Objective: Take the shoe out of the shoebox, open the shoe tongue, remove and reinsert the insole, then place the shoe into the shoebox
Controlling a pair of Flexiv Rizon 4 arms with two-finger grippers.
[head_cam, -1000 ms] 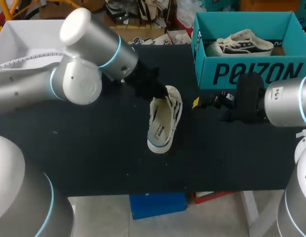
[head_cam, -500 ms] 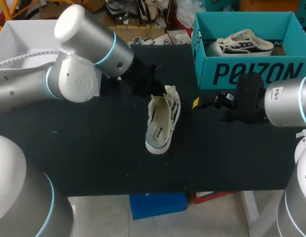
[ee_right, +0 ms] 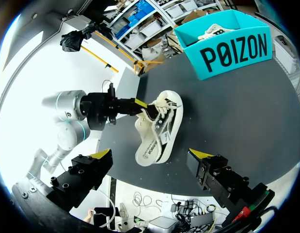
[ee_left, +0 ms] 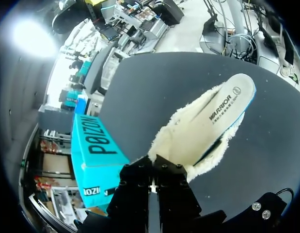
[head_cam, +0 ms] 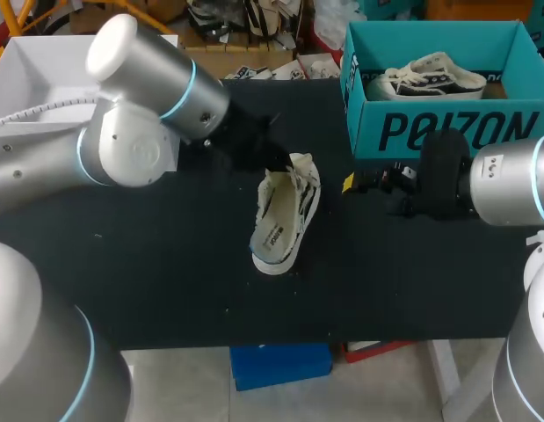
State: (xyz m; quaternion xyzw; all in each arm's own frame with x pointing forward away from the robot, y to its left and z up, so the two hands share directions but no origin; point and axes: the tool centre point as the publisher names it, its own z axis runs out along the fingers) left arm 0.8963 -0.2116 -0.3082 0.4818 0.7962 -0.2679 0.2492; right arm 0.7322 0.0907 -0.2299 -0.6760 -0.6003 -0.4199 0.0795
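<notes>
Two shoes, one shoebox and two arms are counted. One shoe is found near the middle of the black desk, its long axis running from far to near. Its far end is gripped by the left fingers, which are closed on the fleecy edge there. The second shoe is seen lying inside the teal shoebox, which stands at the far right of the desk. The right fingers are held wide apart with nothing gripped, just right of the first shoe and close to the shoebox's near wall.

In the left wrist view the shoe's pale fleece lining and the printed insole are shown from above the opening. The laces and a small tag on the shoe's outer side are shown only in the right wrist view. The second shoe is visible in the head and right wrist views, while in the left wrist view only the shoebox's outer walls are shown.
</notes>
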